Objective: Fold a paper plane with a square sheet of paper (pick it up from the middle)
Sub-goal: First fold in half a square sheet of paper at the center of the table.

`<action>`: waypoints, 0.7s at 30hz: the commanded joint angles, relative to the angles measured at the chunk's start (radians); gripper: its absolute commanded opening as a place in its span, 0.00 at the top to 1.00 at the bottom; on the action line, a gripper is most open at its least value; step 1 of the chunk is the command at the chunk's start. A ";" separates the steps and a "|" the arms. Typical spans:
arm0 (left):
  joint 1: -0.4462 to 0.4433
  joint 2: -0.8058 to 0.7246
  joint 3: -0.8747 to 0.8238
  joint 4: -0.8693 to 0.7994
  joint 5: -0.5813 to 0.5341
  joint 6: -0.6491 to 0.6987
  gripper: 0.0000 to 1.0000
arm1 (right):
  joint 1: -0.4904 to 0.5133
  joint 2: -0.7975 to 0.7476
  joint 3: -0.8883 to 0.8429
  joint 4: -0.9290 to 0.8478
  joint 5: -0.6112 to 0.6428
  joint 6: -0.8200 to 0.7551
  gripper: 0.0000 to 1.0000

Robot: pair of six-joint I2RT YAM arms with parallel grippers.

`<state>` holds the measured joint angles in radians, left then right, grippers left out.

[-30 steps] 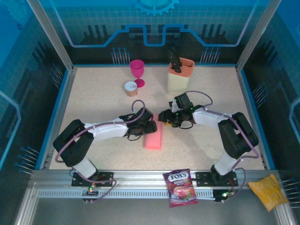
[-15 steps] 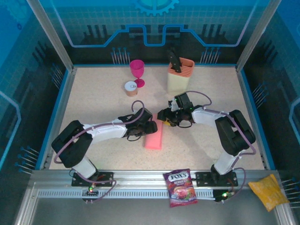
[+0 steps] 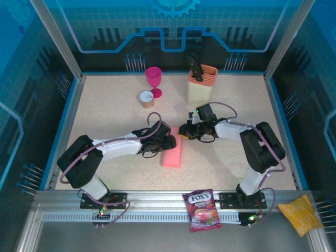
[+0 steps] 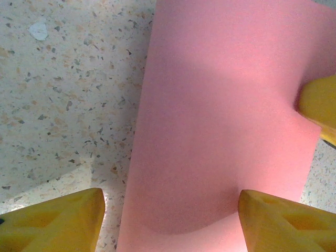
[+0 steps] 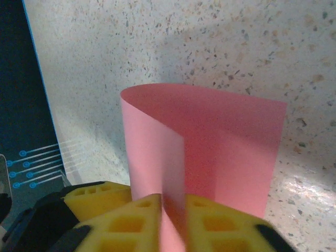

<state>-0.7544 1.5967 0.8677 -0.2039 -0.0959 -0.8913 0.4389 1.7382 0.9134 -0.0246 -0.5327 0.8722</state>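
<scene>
One paper sheet (image 5: 220,152) between closing fingers of right end effector (image 5: 170,210) (left end effector (image 4: 170,223) wide)

This is a robotics lab test cell: a speckled tabletop (image 3: 115,113) is boxed in by aluminium frame posts (image 3: 55,37) and blue backdrop panels (image 3: 173,26) printed with a gear and circuit lines. A cabled left arm (image 3: 121,144) and right arm (image 3: 247,134) are bolted to a slotted aluminium rail (image 3: 168,202) at the near edge. Unrelated props, a goblet (image 3: 154,79) and a knife block (image 3: 202,84), stand at the back.

Salmon-pink square sheet of paper (image 3: 172,155) curled over, table (image 3: 110,113) centre.
</scene>
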 commanded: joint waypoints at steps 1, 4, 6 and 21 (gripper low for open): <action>0.006 -0.022 0.003 -0.002 0.019 0.008 0.30 | -0.014 0.018 0.000 -0.014 -0.024 -0.017 0.94; 0.008 -0.030 0.019 -0.021 0.018 0.034 0.27 | -0.022 0.025 0.018 -0.043 -0.026 -0.049 1.00; 0.012 -0.040 0.034 -0.039 0.019 0.059 0.26 | -0.029 0.028 0.029 -0.062 -0.028 -0.067 1.00; 0.121 -0.072 0.032 -0.100 0.157 0.283 0.18 | -0.047 0.059 0.080 -0.149 -0.033 -0.164 1.00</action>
<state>-0.6384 1.5166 0.8879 -0.2649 -0.0010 -0.6964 0.4034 1.7725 0.9672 -0.1349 -0.5438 0.7364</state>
